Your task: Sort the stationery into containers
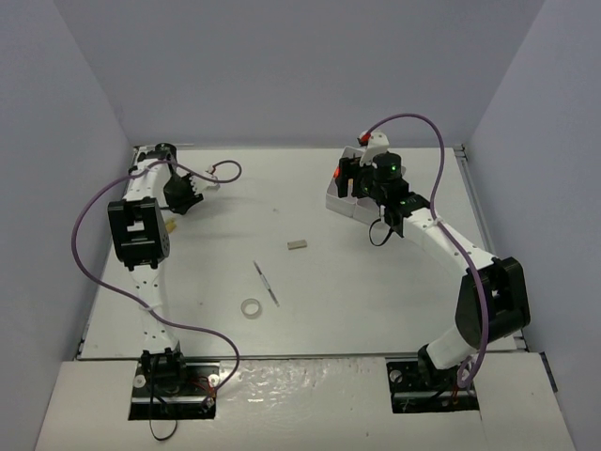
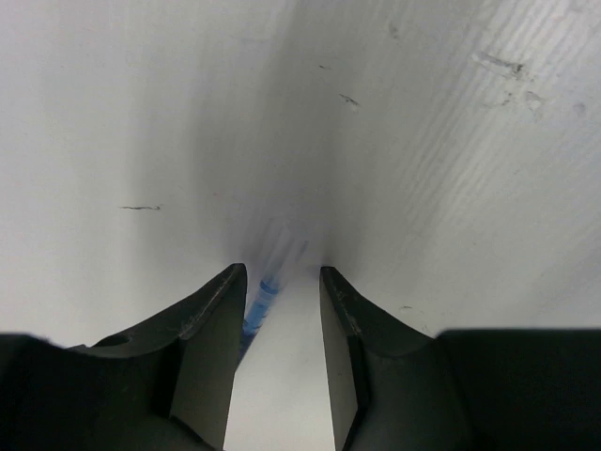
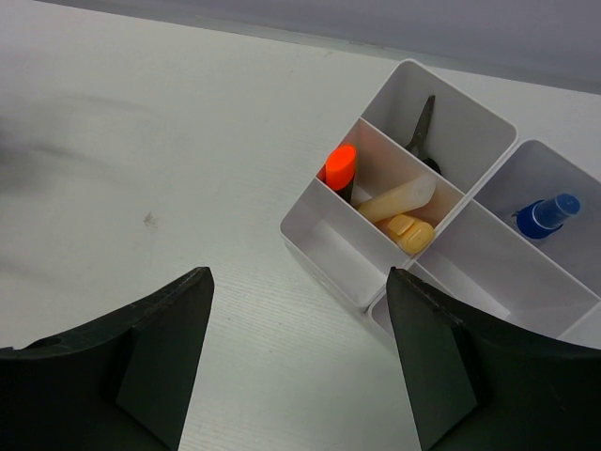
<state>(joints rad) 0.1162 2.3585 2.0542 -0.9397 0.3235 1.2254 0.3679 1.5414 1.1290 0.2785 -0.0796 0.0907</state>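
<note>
The white divided tray (image 1: 340,202) stands at the far right. In the right wrist view the tray (image 3: 324,258) holds the orange-capped marker (image 3: 340,167), a yellow bar (image 3: 413,231), a dark grey pointed item (image 3: 423,127) and the blue-capped bottle (image 3: 545,216). My right gripper (image 3: 299,277) is open and empty just before the tray, and it also shows in the top view (image 1: 357,183). On the table lie the small grey block (image 1: 298,244), the thin grey stick (image 1: 266,282) and the clear tape ring (image 1: 251,308). My left gripper (image 1: 188,193) is at the far left, jaws narrow on a thin blue item with a clear tip (image 2: 258,301).
The table's left wall runs close beside the left arm. A purple cable (image 1: 225,169) loops by the left gripper. The far wall stands behind the tray. The arm bases (image 1: 174,376) sit on the near edge.
</note>
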